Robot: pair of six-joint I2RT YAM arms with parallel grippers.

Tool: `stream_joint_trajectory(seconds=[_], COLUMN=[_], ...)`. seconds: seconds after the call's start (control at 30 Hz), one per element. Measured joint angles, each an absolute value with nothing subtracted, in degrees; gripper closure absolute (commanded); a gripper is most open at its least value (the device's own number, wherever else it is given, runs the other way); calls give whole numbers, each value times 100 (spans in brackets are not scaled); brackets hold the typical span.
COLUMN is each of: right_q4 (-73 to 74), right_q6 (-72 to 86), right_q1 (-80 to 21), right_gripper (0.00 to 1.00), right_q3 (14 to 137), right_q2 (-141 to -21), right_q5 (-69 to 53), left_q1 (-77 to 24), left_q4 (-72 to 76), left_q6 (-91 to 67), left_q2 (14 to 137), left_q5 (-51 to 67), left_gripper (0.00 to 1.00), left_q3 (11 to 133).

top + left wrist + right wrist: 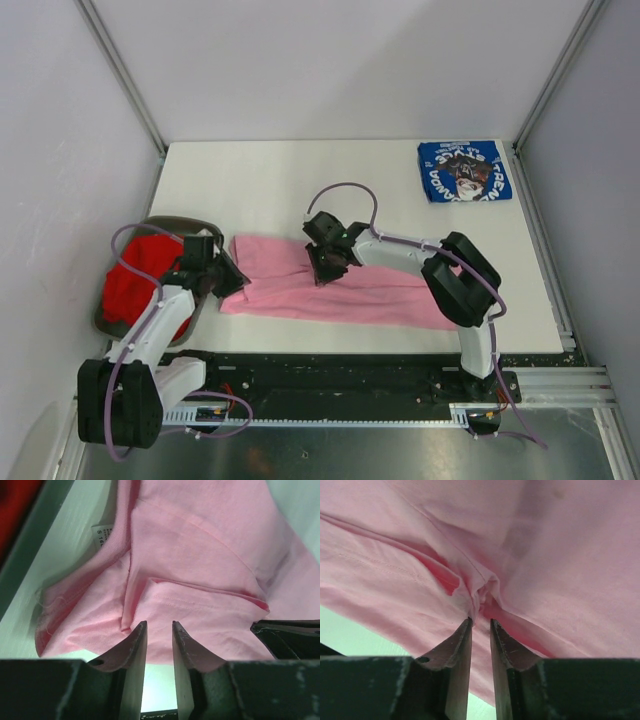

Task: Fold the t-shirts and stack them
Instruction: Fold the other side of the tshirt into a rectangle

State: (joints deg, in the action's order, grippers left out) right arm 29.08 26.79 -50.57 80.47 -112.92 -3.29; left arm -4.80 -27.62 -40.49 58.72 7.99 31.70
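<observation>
**ops:** pincer status?

**arm:** Left pincer (159, 624) is sitting part open with a narrow gap. Nothing is between the jaws, and the pink t-shirt (350, 290) is lying just past the tips. Right pincer (480, 621) is also standing slightly apart, with a pucker of pink cloth bunching right at its tips. Can't tell if that pucker is caught or free.

**ops:** where's everything sitting?

**arm:** The pink one is lying as a long band across the near half of the counter (270, 190), toward 6 o'clock. I'm hovering the left at its 9 o'clock end and the right at its middle. The blue t-shirt (465, 172) is sitting folded at the 2 o'clock corner, well apart. The red t-shirt (135, 275) is lying crumpled in the grey bin (160, 221) at 9 o'clock, not yet folded.

**ops:** what are you worrying about?

**arm:** Three things, all my own judgement.
1. The pucker may be snagging on the right tips, so pulling away could drag the fold open.
2. The left end is looking rumpled, with layers overlapping unevenly near the size label (102, 535). Folding over that would give a lumpy, skewed packet that stacks badly on the blue.
3. The left is working just beside the bin rim, so a wide swing could knock the bin or hook the red cloth.
</observation>
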Motion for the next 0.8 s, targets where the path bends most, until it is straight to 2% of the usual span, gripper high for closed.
stream_joint_trajectory(seconds=[0.27,0.5,0.8], right_q4=[3026,2987,2377], right_q6=[2740,2814,2847], right_q1=[-5133,-5162,-5284], right_gripper=[72,77,79], right_q3=[8016,7961,7961], right_q2=[-11229,-10569,-10490], right_q5=[132,480,250], left_q1=[-790,-1076,-1120], left_q4=[-2775,-2779,-2777], left_q6=[-4069,-4265,-4709], left_q2=[6093,6099,6261], left_q5=[757,478,-172], left_gripper=[72,79,84], left_q3=[3286,3312,3295])
